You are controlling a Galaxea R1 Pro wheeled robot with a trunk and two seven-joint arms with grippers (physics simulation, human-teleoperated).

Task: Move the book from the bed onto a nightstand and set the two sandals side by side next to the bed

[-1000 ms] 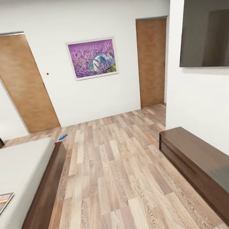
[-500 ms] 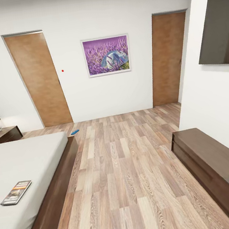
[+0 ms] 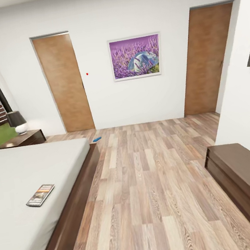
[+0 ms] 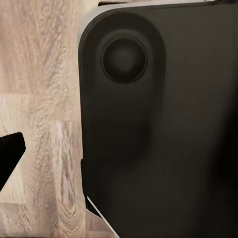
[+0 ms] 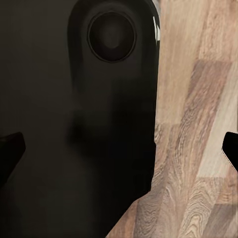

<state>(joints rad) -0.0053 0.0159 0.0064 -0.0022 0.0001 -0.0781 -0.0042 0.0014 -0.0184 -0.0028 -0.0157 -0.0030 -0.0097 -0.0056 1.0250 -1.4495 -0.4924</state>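
Right gripper [image 5: 119, 148] fingertips wide apart, left gripper state unclear, book [image 3: 40, 195] on bed [image 3: 19, 224]

Left wrist view: big glossy black housing [image 4: 158, 124] fills the centre and right of frame, rounded corner at upper left. Round recessed boss [image 4: 124, 59] near its upper left, same black. Thin pale edge line along the top and at its lower left corner. Black pointed fingertip [image 4: 10, 156] at the left edge.

Right wrist view: same black housing [image 5: 79, 124] on the left, round boss [image 5: 111, 35] up top, small white glint at upper right edge. Dark fingertips [image 5: 10, 151] at both side edges.
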